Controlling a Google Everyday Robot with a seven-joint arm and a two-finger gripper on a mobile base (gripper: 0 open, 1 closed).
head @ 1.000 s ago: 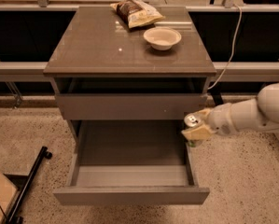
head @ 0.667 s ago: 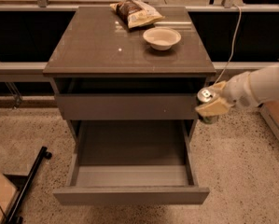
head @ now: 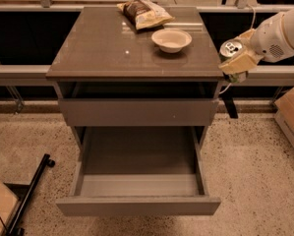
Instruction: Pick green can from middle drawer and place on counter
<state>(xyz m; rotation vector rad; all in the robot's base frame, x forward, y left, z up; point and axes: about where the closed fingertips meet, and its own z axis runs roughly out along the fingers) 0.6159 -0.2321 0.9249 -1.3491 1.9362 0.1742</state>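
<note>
Silver-topped and dark green, the small drink can (head: 230, 48) sits at the right edge of the frame, clamped in the robot's beige two-finger claw (head: 234, 63), whose fingers are closed on its sides. The pull-tab end faces up toward the camera. The can hangs in the air just off the right edge of the glossy grey-brown bench (head: 112, 43), about level with that slab and touching nothing else. Below, the wide grey-brown middle drawer (head: 136, 205) stands pulled out at lower centre with nothing on its floor, so placing looks like the step in hand.

To do it well, the claw should carry the can leftward with its base above the thin bench edge rather than into it, and level the can before lowering. The shallow white bowl (head: 171, 39) sits near the bench's right side, and the crumpled brown-and-yellow snack bag (head: 145, 13) lies behind it at upper centre. The open patch in front of the bowl, toward the front right corner, seems the safest landing spot. Release only once the base rests flat — a tilted can on that slick surface would likely roll.
</note>
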